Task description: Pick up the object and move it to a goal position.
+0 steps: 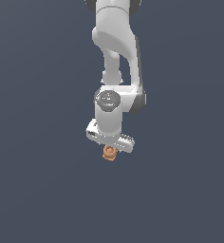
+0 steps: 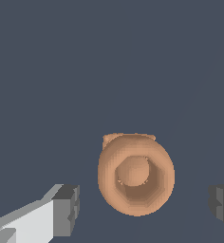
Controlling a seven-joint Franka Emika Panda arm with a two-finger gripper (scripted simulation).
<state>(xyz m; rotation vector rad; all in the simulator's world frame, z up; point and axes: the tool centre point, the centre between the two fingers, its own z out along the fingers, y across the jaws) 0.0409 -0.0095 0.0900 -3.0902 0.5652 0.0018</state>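
- Two fingertips of the gripper stand apart, the orange-brown object between them, untouched.
- Closing off-centre could nudge its rounded ridges sideways, so it slips out.

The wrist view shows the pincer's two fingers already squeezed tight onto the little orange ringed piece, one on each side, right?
Not squeezed. In the wrist view the fingers stand apart from the orange ringed piece, one on each side, with bare background between each pad and the piece. The pincer is open around it.
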